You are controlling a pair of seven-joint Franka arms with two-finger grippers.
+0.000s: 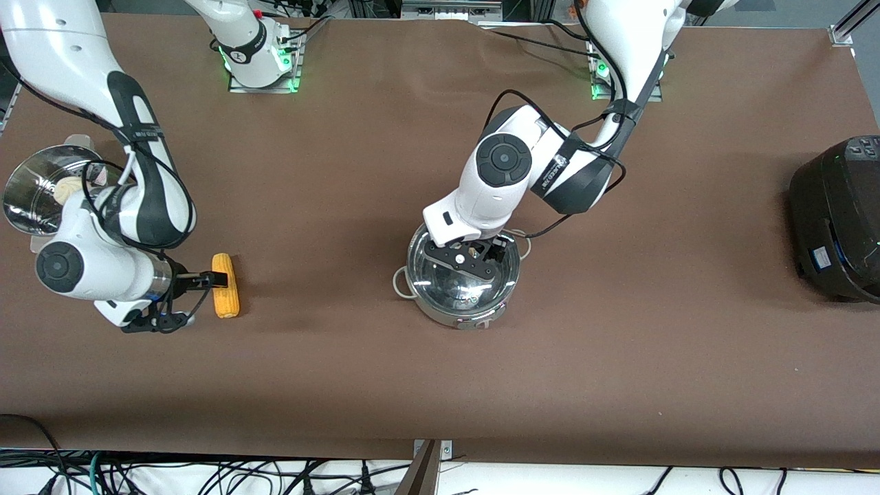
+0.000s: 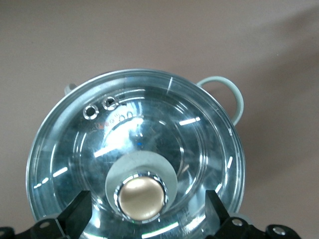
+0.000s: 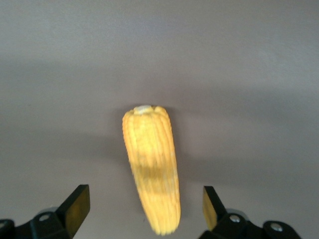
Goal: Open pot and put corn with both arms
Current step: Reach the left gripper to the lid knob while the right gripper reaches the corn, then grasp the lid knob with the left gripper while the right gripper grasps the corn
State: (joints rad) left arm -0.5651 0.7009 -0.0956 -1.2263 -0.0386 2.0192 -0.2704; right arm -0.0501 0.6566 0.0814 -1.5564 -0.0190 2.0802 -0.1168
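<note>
You have nothing done yet: left gripper (image 2: 144,219) hangs spread over the lidded pot (image 1: 459,275), right gripper (image 3: 144,214) spread over the corn (image 1: 224,294) at nine o'clock

Left arm: I have it reaching from its base down toward mid-table, elbow bent, wrist pointing down. Left gripper (image 1: 474,258): fingers (image 2: 75,214) spread wide apart, nothing between them touched.

Right arm: I have it folded low at its own end of the table, forearm level. Right gripper (image 1: 210,280): fingers (image 3: 75,206) spread apart.
</note>
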